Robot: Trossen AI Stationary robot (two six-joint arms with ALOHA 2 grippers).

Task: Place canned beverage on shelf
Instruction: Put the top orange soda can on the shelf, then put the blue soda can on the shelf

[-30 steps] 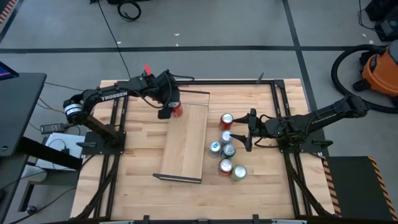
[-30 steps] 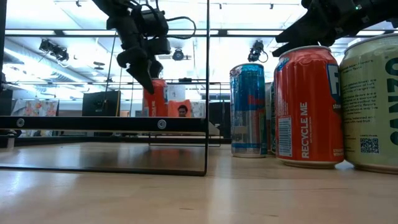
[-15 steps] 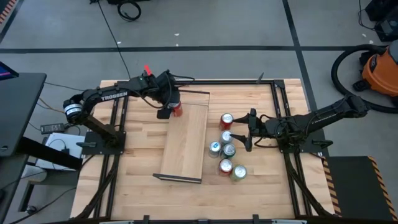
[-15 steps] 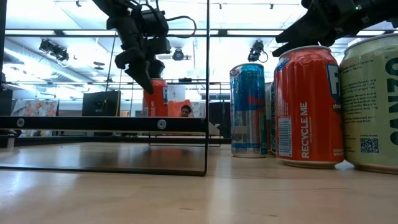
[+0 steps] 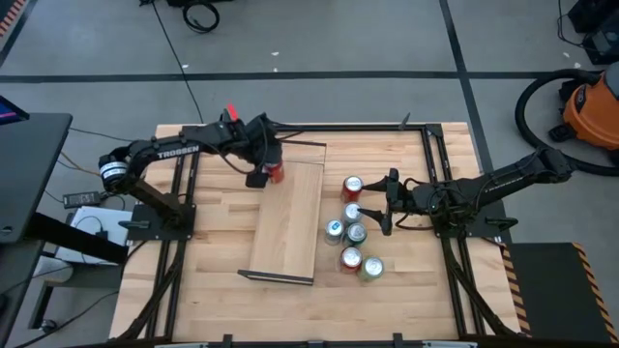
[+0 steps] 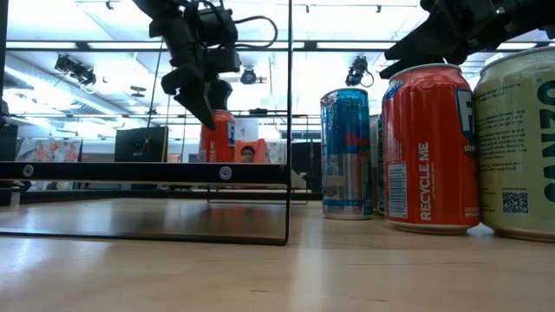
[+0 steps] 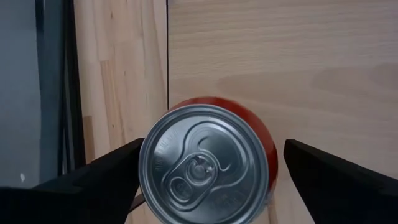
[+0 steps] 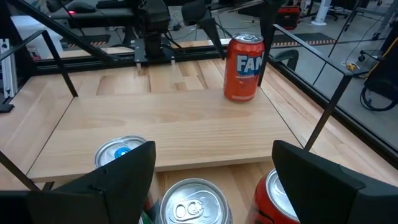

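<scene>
High view | left hand (image 5: 259,166) spread open around red can (image 5: 275,173) on shelf (image 5: 290,220)

glossy metal can (image 7: 208,163), matt light-wood shelf (image 5: 290,217), black metal rails (image 6: 143,172)

Over the last second very little differs. In the high view, the left end effector (image 5: 263,166) has barely moved and is still spread around the red can (image 5: 275,173) standing at the far left corner of the shelf (image 5: 290,222). In the low view the same end effector (image 6: 204,91) sits as high as before, its open fingers (image 6: 192,97) still flanking the upper part of the red can (image 6: 217,137). Behind the can, a person (image 6: 248,154) in the room has moved slightly toward the can.
</scene>
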